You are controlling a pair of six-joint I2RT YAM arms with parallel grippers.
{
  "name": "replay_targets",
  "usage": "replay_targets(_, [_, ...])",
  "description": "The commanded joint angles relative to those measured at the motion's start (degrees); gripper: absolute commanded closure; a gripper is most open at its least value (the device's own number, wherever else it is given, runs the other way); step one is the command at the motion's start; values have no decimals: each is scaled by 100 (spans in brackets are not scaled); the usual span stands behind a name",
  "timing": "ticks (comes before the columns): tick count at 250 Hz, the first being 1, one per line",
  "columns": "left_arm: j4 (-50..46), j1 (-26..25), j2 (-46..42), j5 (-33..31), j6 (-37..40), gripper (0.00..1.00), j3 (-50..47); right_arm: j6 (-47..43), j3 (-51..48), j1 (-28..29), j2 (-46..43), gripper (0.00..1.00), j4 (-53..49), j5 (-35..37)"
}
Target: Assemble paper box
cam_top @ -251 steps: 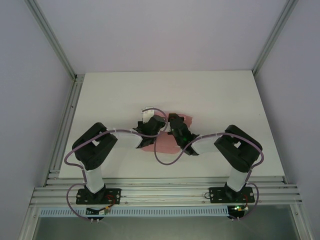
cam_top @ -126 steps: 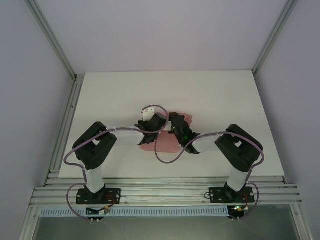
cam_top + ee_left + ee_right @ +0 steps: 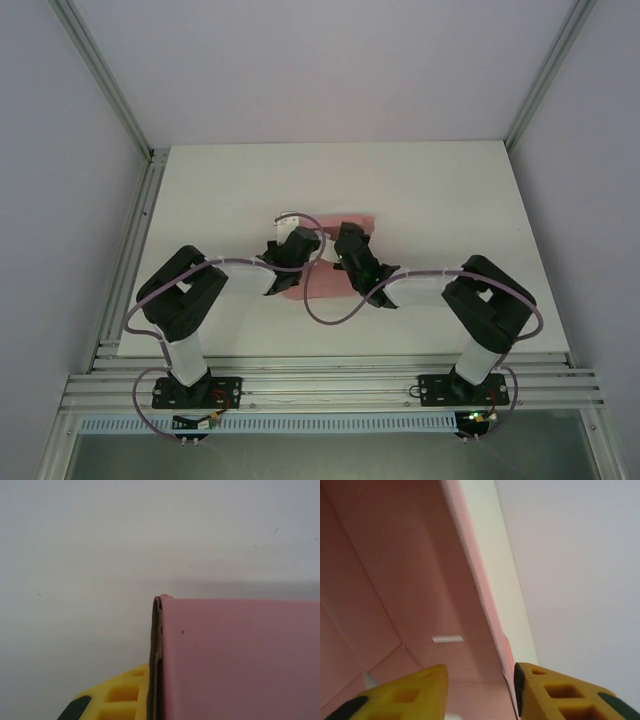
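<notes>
left end effector (image 3: 298,248) pinched shut on an edge of the box (image 3: 240,660) — right end effector (image 3: 481,682) parted, its fingers straddling a raised box wall. the box sits under and between both, on the counter (image 3: 430,190).

Nothing can be read in these views. The faces of the paper box (image 3: 240,660) that show are plain pink card, with no print, label, brand, number or sign.
</notes>
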Motion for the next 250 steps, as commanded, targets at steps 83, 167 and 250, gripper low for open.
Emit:
replay_targets(83, [1329,284,-1305,1711,-165,100,-918,4002,749,-686,-3143,0,-2777,-1299])
replay_targets(167, [2304,359,-1841,2979,-52,100,-1540,5441,1860,-1275,-3402,0,-5512,-2294])
replay_targets(250, [2433,371,-1906,3130,29,100,-1658,5291,2298,-1327,-2677,0,-6140,-3230])
